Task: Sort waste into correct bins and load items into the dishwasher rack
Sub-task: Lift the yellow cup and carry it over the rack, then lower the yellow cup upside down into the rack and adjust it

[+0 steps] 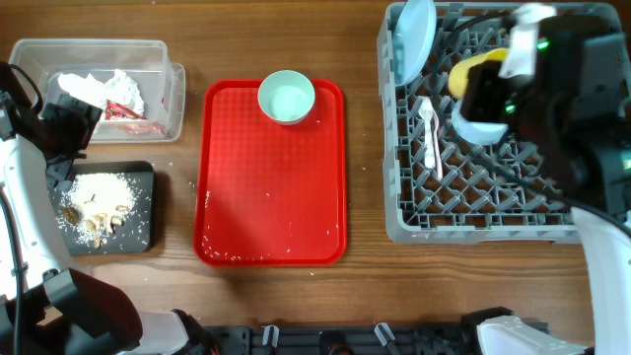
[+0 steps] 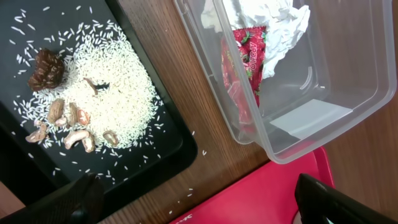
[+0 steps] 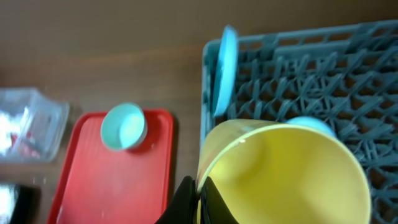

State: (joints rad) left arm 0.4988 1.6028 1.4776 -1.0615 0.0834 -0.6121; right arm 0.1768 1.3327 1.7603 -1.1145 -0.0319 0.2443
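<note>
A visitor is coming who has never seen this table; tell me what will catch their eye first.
The red tray mid-table, a pale green bowl at its far edge. On the right, the right gripper pinches a yellow cup by its rim above the grey rack. At left, white rice heaps on a black tray.

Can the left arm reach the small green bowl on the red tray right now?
Probably yes: the left hand is open and empty, and the bowl sits alone on the red tray, nothing between.
</note>
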